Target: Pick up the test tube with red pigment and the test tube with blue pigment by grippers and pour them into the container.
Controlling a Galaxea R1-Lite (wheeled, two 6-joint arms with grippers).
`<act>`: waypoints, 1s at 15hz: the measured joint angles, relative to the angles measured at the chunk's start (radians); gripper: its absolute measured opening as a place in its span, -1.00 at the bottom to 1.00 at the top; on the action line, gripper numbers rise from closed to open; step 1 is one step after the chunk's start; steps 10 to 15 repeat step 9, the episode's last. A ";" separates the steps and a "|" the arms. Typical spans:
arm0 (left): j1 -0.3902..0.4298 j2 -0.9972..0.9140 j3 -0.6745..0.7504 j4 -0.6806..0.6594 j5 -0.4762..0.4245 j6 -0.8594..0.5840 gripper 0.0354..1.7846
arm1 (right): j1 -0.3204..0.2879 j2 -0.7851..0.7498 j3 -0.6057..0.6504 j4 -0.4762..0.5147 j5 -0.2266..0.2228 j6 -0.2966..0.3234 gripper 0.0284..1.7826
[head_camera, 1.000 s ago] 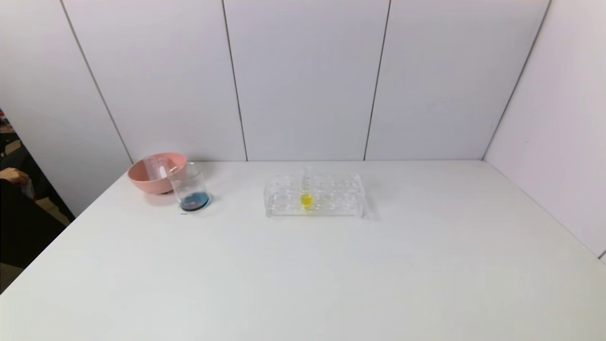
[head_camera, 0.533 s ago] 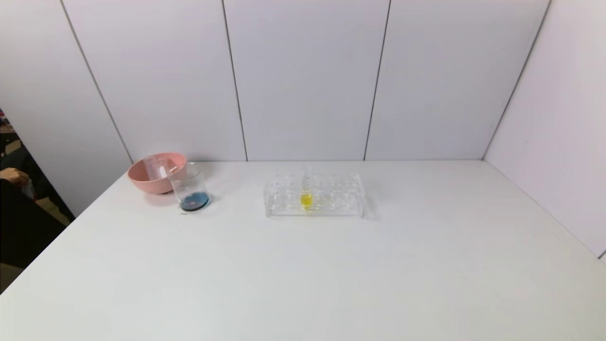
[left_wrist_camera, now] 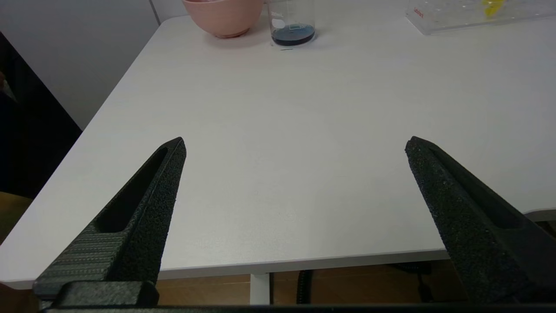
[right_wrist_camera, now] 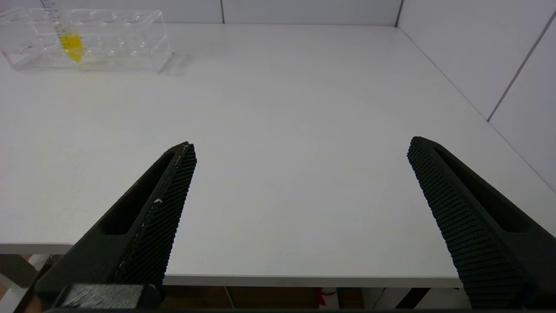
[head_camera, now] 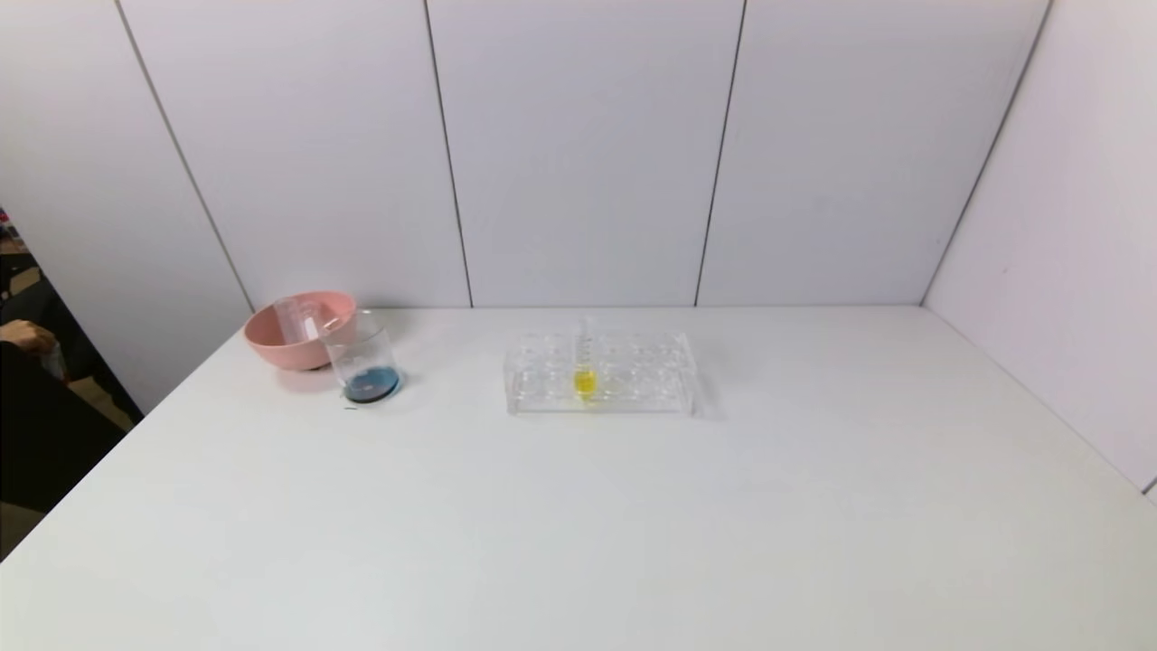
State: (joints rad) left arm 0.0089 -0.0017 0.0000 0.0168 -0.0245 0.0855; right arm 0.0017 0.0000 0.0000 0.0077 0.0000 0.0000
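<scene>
The container, a small clear glass beaker [head_camera: 363, 362], stands at the far left of the table with dark blue liquid at its bottom; it also shows in the left wrist view [left_wrist_camera: 292, 22]. No tube with red or blue liquid is in view. Clear empty tubes [head_camera: 296, 321] lie in the pink bowl [head_camera: 271, 344]. My left gripper [left_wrist_camera: 295, 145] is open and empty at the table's near edge, left side. My right gripper [right_wrist_camera: 302, 148] is open and empty at the near edge, right side. Neither shows in the head view.
A clear tube rack [head_camera: 600, 372] stands mid-table holding one tube with yellow liquid [head_camera: 585, 380]; it also shows in the right wrist view [right_wrist_camera: 87, 39]. White wall panels close the back and right. The table's left edge has a white wall panel beside the bowl.
</scene>
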 joint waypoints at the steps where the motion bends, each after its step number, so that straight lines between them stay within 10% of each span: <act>1: 0.000 0.000 0.000 0.000 0.000 0.000 0.98 | 0.000 0.000 0.000 0.000 0.000 0.000 0.99; 15: 0.000 0.001 0.000 0.000 0.000 0.000 0.98 | 0.000 0.000 0.000 0.000 0.000 0.000 0.99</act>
